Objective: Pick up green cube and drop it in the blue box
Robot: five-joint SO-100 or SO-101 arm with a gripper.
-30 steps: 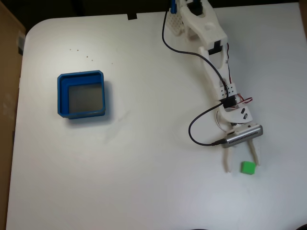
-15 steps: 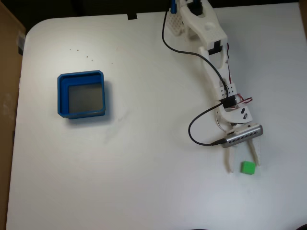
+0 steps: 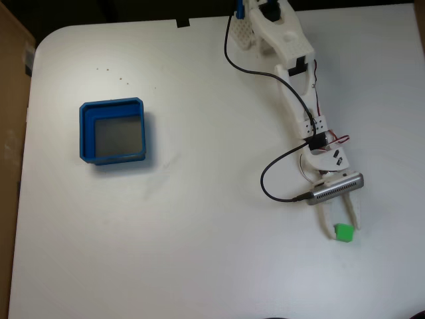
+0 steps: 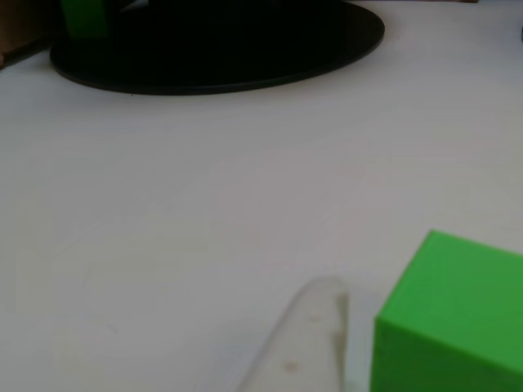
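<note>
Bare white table (image 3: pixel 199 252) all the way left of the gripper (image 3: pixel 340 229) to the blue box (image 3: pixel 114 131); green cube (image 3: pixel 343 232) between the fingers, black cable (image 3: pixel 279 174) looping just behind.

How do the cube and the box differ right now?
Colour: the cube is bright green, the box blue with a grey bottom.
Size and form: the cube is a small solid block, the box a far larger, shallow open tray.
Place: in the fixed view the cube sits lower right between the gripper fingers, the box stands alone on the left.
Both rest on the white table.
</note>
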